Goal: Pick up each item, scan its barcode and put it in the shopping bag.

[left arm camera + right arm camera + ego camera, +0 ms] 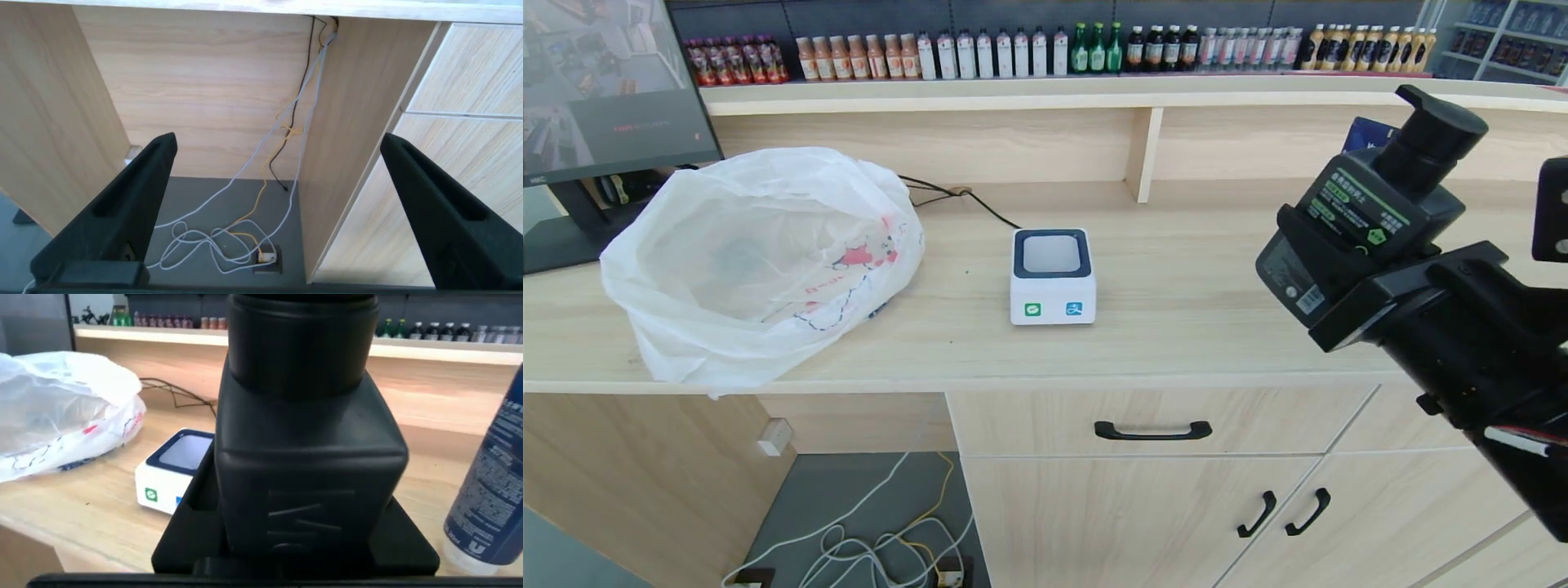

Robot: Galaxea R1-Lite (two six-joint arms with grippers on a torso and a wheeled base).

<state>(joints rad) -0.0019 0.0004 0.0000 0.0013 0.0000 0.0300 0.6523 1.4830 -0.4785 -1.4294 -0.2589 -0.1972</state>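
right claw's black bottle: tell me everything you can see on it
The black bottle is squarish and plastic-looking, with a wide round black cap bearing a small nub. A dark label with green trim covers one face; a barcode sits lower on the same face. It is tilted, clamped in the right claw, held above the counter, right of the scanner.

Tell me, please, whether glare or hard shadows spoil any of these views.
Head view: even light on the counter, only a soft shadow under the shopping bag, no glare. Right wrist view: the black bottle reads as a dark mass with faint sheen. Left wrist view: evenly lit, no glare.
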